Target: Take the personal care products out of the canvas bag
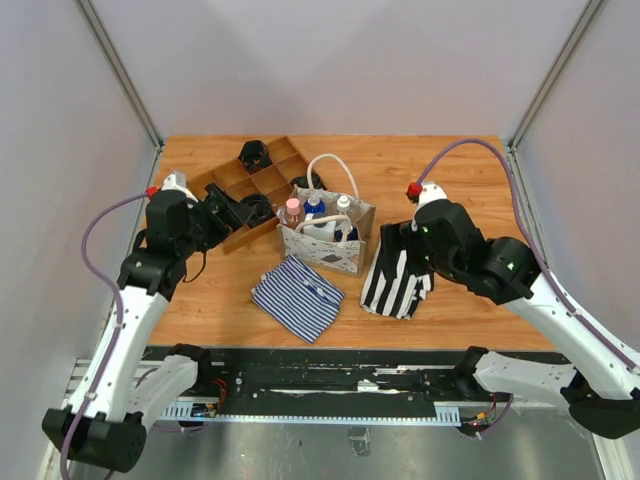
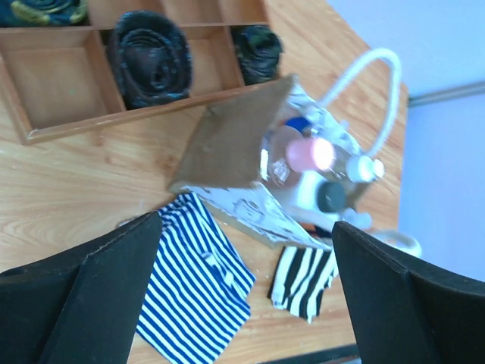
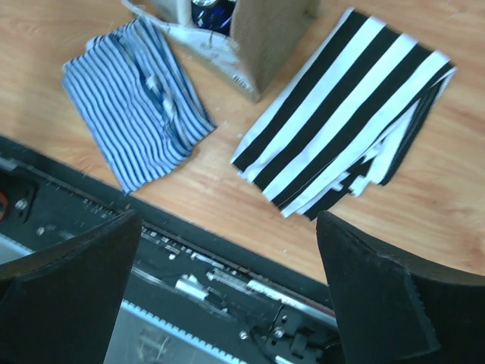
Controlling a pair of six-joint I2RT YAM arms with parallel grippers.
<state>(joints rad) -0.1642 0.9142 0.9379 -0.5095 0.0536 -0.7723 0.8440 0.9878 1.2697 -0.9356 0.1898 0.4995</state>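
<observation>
Top view: the beige canvas bag (image 1: 335,252) stands upright to the right of the left gripper (image 1: 238,212) and to the left of the right gripper (image 1: 400,245), with the plastic bottles (image 1: 318,216) inside.

Left wrist: its black fingers (image 2: 98,303) are spread wide. Ahead sits the bag's flat brown side, with a round pink cap (image 2: 311,154) showing inside.

Right wrist: its fingers (image 3: 379,288) are held apart. The bag's corner lies ahead-left, and a folded, broad-striped black-and-white cloth (image 3: 348,106) lies ahead-right.

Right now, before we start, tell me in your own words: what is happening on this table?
Nothing is held yet. The canvas bag stands upright mid-table with the bottles still inside. The left gripper, fingers open, hovers by the wooden tray facing the bag; the right gripper, also open, hangs over the black-and-white striped cloth.
</observation>
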